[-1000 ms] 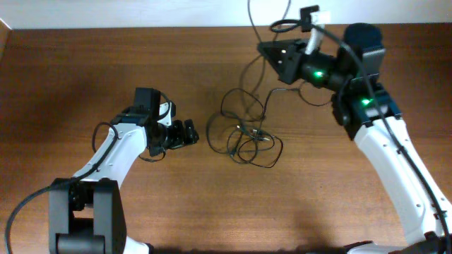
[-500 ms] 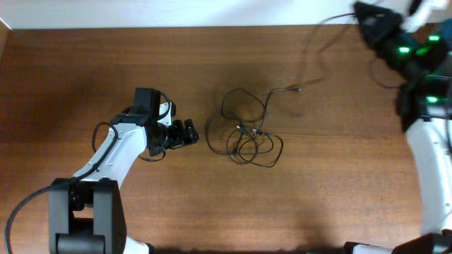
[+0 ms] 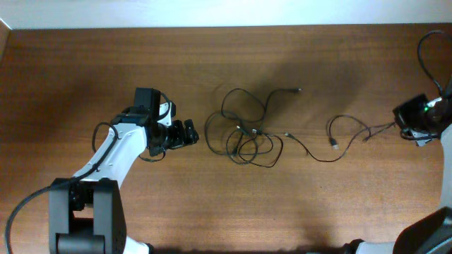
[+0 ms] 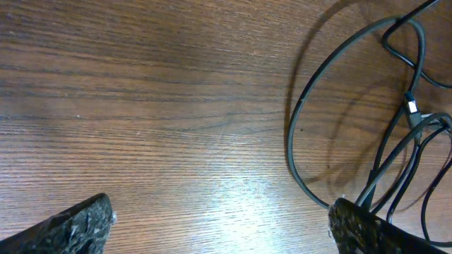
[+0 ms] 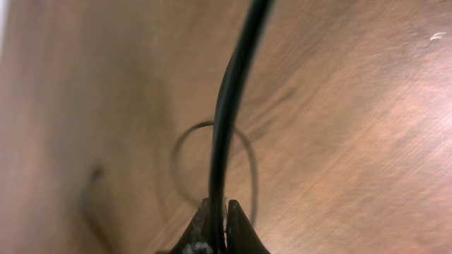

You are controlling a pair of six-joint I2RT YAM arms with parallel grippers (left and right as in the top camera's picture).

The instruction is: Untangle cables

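The tangled cables lie as a knot of thin black loops at the table's middle. One cable stretches from the knot rightward, with a silvery plug partway along it. My right gripper sits low at the far right, and in the right wrist view it is shut on that black cable. My left gripper stands open just left of the knot. In the left wrist view its fingertips are spread wide apart, with nothing between them, and a cable loop lies ahead to the right.
A loose plug end points right above the knot. The right arm's thicker black wire arcs over the table's right side. The table's back edge meets a white wall.
The right arm swung from the upper middle out to the far right and down, dragging one cable out of the knot so it lies stretched across the table. The left arm stayed still.
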